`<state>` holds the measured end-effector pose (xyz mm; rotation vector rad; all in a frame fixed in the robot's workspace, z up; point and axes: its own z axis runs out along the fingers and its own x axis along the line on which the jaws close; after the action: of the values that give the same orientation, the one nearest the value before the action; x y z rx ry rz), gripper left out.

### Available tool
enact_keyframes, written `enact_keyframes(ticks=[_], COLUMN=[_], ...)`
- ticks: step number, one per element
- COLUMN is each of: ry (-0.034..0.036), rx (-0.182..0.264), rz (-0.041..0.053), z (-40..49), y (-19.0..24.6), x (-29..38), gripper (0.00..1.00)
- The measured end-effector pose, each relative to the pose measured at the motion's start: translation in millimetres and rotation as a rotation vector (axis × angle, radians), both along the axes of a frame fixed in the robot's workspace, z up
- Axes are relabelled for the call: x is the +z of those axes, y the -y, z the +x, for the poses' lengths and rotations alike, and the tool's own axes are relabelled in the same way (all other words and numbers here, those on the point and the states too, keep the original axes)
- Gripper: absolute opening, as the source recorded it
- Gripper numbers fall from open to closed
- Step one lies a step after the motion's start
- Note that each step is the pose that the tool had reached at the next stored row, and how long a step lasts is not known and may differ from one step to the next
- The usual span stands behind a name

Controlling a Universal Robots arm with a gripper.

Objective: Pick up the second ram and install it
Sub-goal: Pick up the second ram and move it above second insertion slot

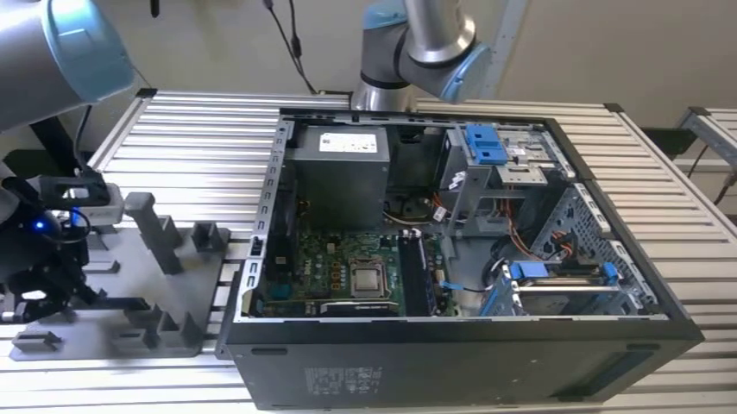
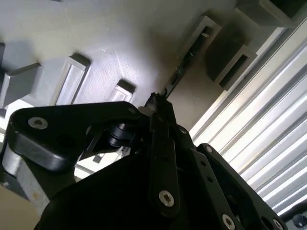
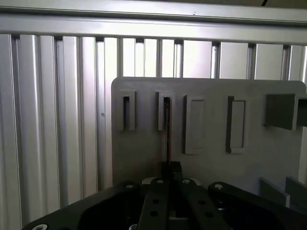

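Robot arm at the holder: the black gripper (image 3: 170, 168) is pinched shut on the near end of the second ram (image 3: 168, 134). In the first wrist view this slim dark stick appears edge-on, its far end in a slotted grey block (image 3: 164, 111) of the flat grey plastic holder tray (image 3: 139, 153). The second wrist view shows the same grip aslant. The exterior view adds an open black computer case (image 1: 437, 362) with a green motherboard (image 1: 334, 267). The case sits just beside the tray, toward the exterior view's right, on a slatted aluminium table (image 1: 196, 138).
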<state>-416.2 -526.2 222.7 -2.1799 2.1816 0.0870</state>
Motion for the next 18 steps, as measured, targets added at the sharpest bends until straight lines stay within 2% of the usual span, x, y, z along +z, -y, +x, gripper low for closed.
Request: enact_keyframes(ticks=[6,9,12,16,18], ry=[0.0006,0.0014,0.0016,0.0016,0.0016], rx=[0.0,0.0,0.0,0.0,0.0], rz=[-0.0002,-0.0002,-0.0001,-0.0001,-0.0002], z=[0.1,0.1,0.0,0.0,0.0], y=[0.0,0.1,0.0,0.0,-0.5], x=[26.1,35.6,42.7,46.9,51.6], gripper=[0.13,0.13,0.13,0.13,0.13])
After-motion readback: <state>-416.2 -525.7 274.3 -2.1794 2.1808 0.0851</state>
